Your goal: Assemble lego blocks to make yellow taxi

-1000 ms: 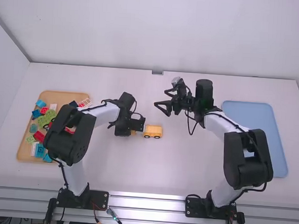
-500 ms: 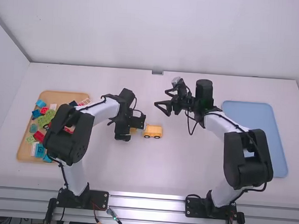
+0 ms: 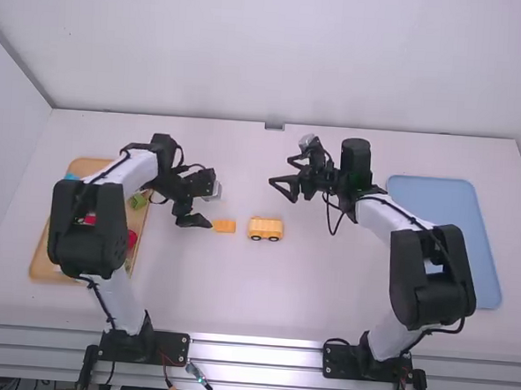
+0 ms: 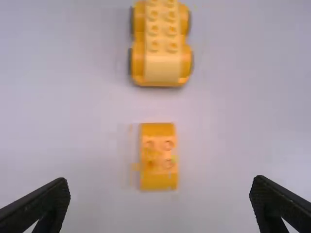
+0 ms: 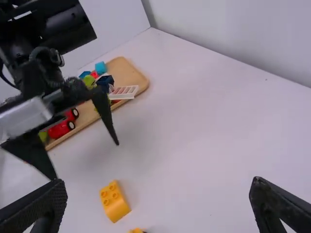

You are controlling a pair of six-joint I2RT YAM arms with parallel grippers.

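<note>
White walls are enclosing a smooth white bench (image 3: 324,309), which is carrying the following:

- Item: yellow plastic wheeled base (image 3: 265,229), studded on top; standing mid-bench, probably because both arms are sharing that reach.
- Item: small yellow-orange plastic block (image 4: 158,158), rounded at its ends; lying loose, studs facing up, just apart from the base and roughly in line with it, likely awaiting fitting as the cab.
- Left pincer (image 4: 160,180): standing wide open, holding nothing; its fingers are spreading to either side of the block's line, presumably leaving room for a grip.
- Right pincer (image 5: 158,181): standing wide open and empty, hanging beyond the base, apparently waiting clear of the work.
- Light wooden tray (image 5: 129,73), at the left: holding mixed coloured plastic bricks (image 5: 103,81), seemingly spares.
- Pale blue plastic tray (image 3: 437,201), at the right: possibly serving for the finished taxi.
</note>
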